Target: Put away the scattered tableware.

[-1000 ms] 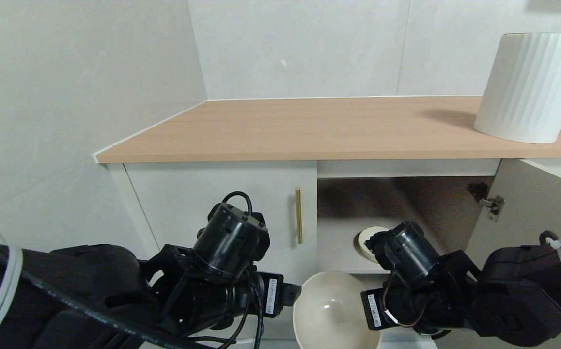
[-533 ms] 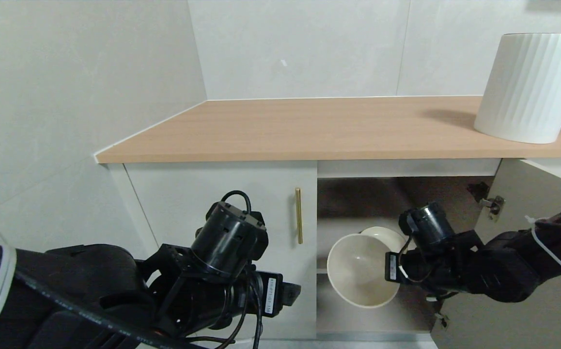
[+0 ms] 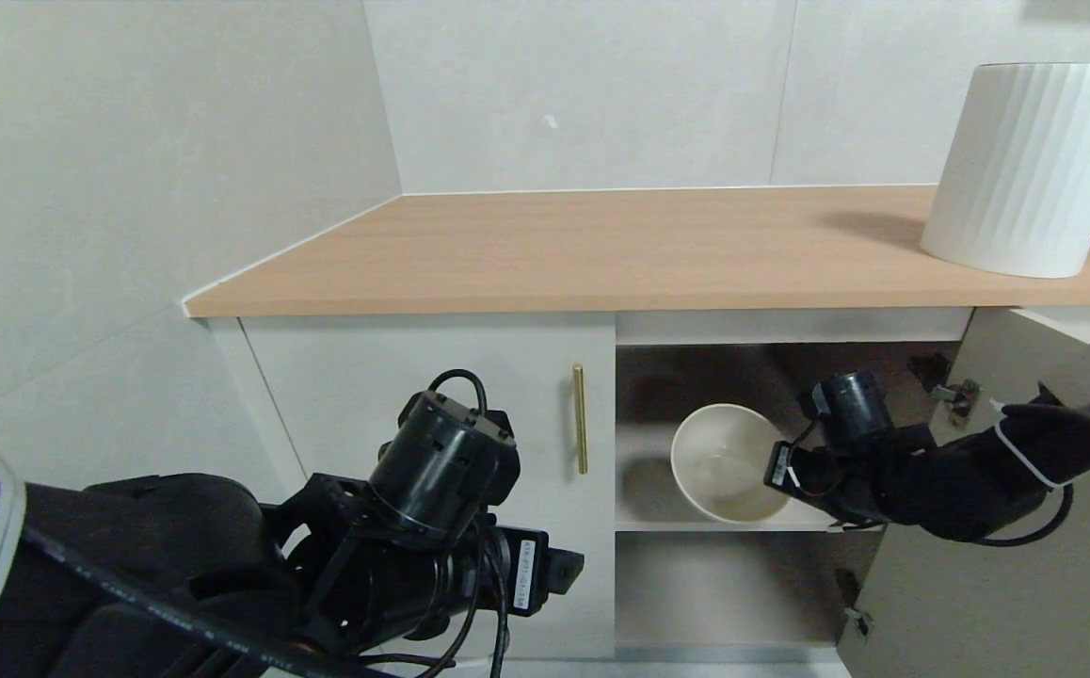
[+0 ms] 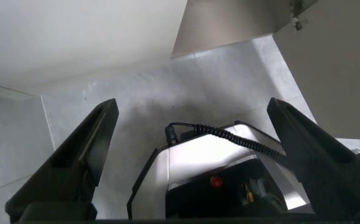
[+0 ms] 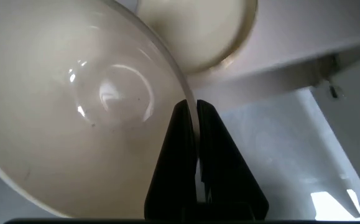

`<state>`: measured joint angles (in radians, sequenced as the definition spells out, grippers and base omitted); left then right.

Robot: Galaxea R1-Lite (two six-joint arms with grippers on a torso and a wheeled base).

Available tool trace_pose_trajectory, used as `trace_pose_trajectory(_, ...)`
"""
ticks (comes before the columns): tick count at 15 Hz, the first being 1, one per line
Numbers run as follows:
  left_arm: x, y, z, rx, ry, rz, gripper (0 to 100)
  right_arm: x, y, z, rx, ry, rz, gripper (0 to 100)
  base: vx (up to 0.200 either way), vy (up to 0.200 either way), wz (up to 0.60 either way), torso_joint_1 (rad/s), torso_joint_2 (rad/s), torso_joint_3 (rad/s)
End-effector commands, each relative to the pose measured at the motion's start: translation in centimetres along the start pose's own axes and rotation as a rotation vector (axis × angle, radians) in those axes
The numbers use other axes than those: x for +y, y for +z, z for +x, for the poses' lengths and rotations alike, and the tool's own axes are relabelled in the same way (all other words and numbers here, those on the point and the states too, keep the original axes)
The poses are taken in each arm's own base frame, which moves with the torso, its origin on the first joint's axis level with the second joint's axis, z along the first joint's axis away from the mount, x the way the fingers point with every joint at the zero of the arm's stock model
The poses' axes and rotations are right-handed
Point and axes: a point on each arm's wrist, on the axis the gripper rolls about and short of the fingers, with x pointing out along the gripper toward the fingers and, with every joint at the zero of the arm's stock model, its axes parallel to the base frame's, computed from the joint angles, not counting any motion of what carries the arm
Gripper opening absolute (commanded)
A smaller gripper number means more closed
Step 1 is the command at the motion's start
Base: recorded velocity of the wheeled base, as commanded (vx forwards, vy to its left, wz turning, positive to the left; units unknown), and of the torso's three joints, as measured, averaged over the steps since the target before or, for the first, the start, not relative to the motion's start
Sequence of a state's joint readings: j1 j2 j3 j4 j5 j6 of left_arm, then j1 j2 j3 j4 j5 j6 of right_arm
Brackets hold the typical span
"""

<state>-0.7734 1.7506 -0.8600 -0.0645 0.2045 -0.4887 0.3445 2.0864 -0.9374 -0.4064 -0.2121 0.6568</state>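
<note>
A cream bowl (image 3: 722, 461) hangs tilted, its opening facing me, inside the open cabinet just above the upper shelf (image 3: 644, 494). My right gripper (image 3: 778, 474) is shut on its rim; in the right wrist view the fingers (image 5: 186, 134) clamp the bowl (image 5: 74, 106) edge. Beyond the bowl another cream bowl (image 5: 195, 28) lies on the shelf. My left gripper (image 4: 192, 121) is open with nothing between its fingers, held low in front of the closed left door and pointing at the floor.
The cabinet's right door (image 3: 978, 574) stands swung open beside my right arm. The left door has a brass handle (image 3: 580, 419). A wooden countertop (image 3: 601, 245) carries a tall white ribbed container (image 3: 1034, 169). The lower shelf (image 3: 714, 584) is bare.
My right arm has moved the bowl from in front of the cabinet inward to the upper shelf. The left arm has kept still.
</note>
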Motion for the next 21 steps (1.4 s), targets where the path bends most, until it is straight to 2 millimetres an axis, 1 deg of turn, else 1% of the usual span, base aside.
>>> trace_pose_trajectory(1, 0.0, 0.0, 0.0, 0.000, 0.001, -0.001, 100, -0.8, 0.1, 2.0, 0.010, -0.035, 0.023, 0, 0.000, 0.000, 0.00, 0.000, 0.00, 0.000)
trace_pose_trajectory(4, 0.1, 0.0, 0.0, -0.002, 0.003, -0.003, 100, -1.2, 1.1, 3.6, -0.011, -0.052, 0.069, 0, 0.000, 0.000, 0.00, 0.000, 0.00, 0.000)
trace_pose_trajectory(8, 0.2, 0.0, 0.0, 0.000, 0.005, -0.004, 100, -2.0, 1.6, 5.8, -0.014, -0.077, 0.086, 0, 0.000, 0.000, 0.00, 0.000, 0.00, 0.000)
trace_pose_trajectory(10, 0.2, -0.1, 0.0, 0.003, 0.007, -0.003, 100, -2.5, 1.9, 7.2, -0.019, -0.090, 0.095, 0, 0.000, 0.000, 0.00, 0.000, 0.00, 0.000)
trace_pose_trajectory(11, 0.2, -0.1, 0.0, 0.003, 0.007, -0.003, 100, -2.6, 2.0, 7.6, -0.022, -0.096, 0.098, 0, 0.000, 0.000, 0.00, 0.000, 0.00, 0.000)
trace_pose_trajectory(15, 0.2, -0.1, 0.0, 0.003, 0.007, -0.005, 100, -2.7, 2.5, 7.9, -0.026, -0.098, 0.102, 0, 0.000, 0.000, 0.00, 0.000, 0.00, 0.000)
trace_pose_trajectory(17, 0.2, -0.1, 0.1, 0.004, 0.007, -0.004, 100, -2.9, 2.4, 8.4, -0.022, -0.106, 0.105, 0, 0.000, 0.000, 0.00, 0.000, 0.00, 0.000)
trace_pose_trajectory(21, 0.3, -0.1, 0.1, 0.004, 0.008, -0.005, 100, -2.9, 2.4, 8.5, -0.021, -0.107, 0.105, 0, 0.000, 0.000, 0.00, 0.000, 0.00, 0.000)
